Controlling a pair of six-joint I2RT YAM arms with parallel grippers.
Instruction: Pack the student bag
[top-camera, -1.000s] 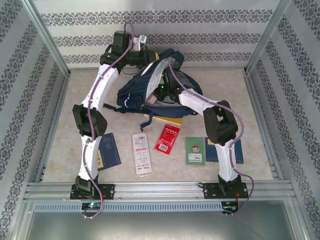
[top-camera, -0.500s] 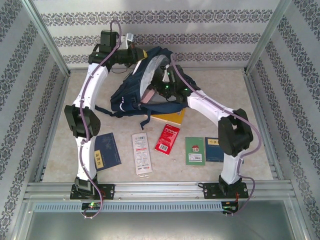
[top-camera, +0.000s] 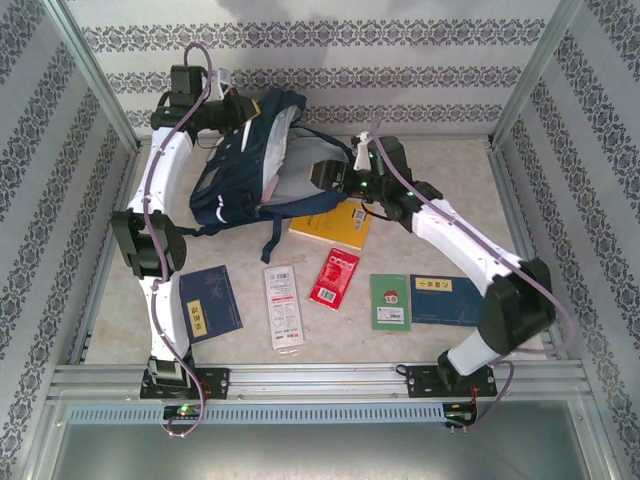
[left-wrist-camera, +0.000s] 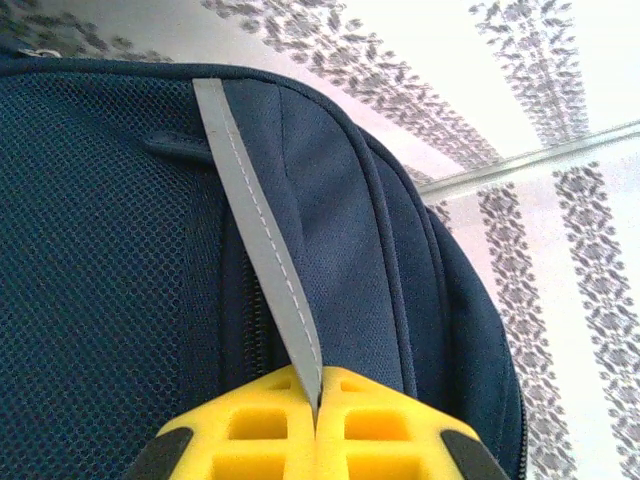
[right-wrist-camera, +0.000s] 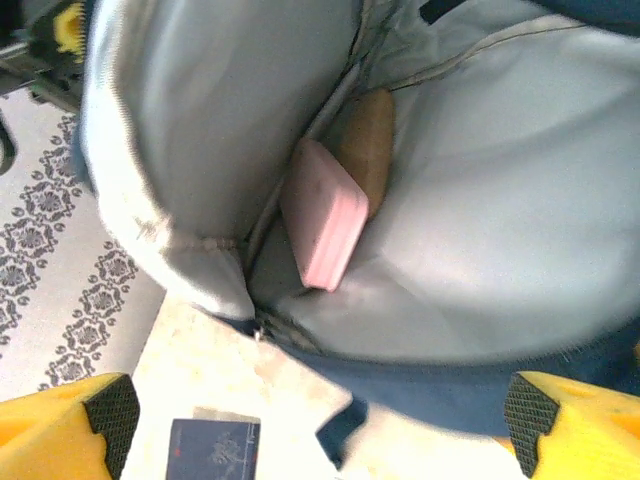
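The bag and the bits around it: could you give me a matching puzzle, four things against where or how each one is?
Things:
1. left hand
2. right hand
3. pink block
4. green book

Places or states:
A. lying on the table
B. open
C. tucked inside the bag
D. shut on the grey strap

Pairs: 1-D, 2-B, 3-C, 4-A

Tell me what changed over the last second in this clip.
The left gripper, shut on the grey strap, dragged the navy-blue fabric backpack left, uncovering more of the yellow book. The right gripper, still open, drew up and back out of the bag's opening. The long white packet and red packet stayed put.
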